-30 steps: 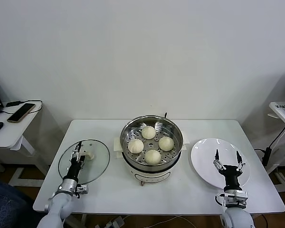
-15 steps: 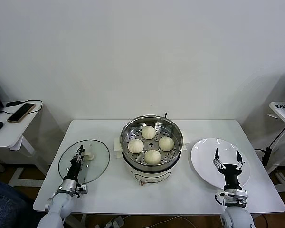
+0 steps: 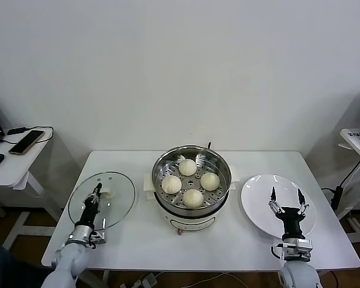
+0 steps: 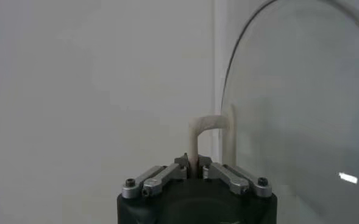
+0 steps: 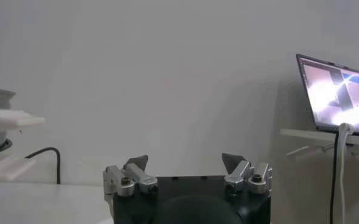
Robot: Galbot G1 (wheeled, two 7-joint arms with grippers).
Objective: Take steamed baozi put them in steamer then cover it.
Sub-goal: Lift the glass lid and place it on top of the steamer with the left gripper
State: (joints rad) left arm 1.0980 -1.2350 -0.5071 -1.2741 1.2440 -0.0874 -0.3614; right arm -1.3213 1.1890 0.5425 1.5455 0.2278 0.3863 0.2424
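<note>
Several cream-white steamed baozi [image 3: 192, 197] lie on the perforated tray inside the steel steamer [image 3: 222, 165] at the table's middle. The cover, a glass lid [image 3: 117, 192], rests tilted on the table to the steamer's left. My left gripper [image 3: 96, 193] is shut on its cream handle [image 3: 110, 194]. In the left wrist view the jaws [image 4: 192, 163] pinch the handle's loop [image 4: 208, 125], with the glass lid [image 4: 301, 109] beyond it. My right gripper [image 3: 286, 201] stands open and holds nothing above the white plate [image 3: 258, 192]; the right wrist view shows its fingers [image 5: 185, 163] spread wide.
A side table [image 3: 6, 168] at the far left holds a phone [image 3: 25, 141]. On the right, a stand carries a laptop [image 5: 341, 91] with a cable hanging down. The steamer's white side handle [image 5: 8, 120] shows in the right wrist view.
My left gripper closed on the lid's handle. The lid then tilted and shifted slightly left. The right arm stayed still.
</note>
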